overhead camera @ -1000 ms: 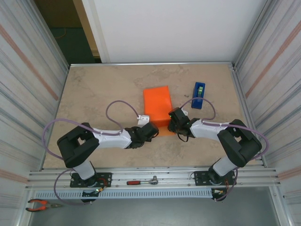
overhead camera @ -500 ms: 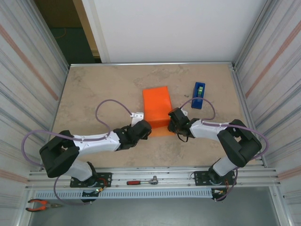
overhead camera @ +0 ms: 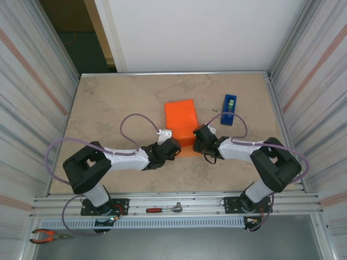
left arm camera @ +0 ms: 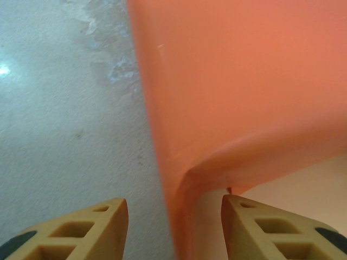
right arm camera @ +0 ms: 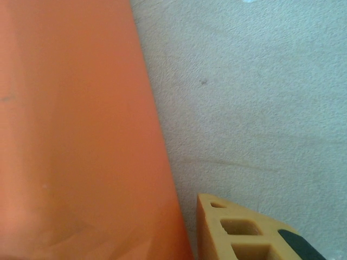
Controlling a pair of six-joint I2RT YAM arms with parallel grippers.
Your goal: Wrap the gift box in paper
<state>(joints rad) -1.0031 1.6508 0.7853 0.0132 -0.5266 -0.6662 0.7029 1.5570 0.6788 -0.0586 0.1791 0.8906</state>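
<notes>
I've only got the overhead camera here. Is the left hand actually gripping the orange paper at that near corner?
Observer: No. On the left wrist camera the left hand is open, with its fingers on either side of the paper at its folded corner, not pinching it.
Operator: And the right hand?
Observer: Its wrist camera shows one finger beside the paper's edge, over bare tabletop. I can't tell whether that hand grips the paper.

Both arms stretched low and inward, left pincer (left arm camera: pixel 173 203) spread apart, right pincer (overhead camera: pixel 198 136) pointing leftward
</notes>
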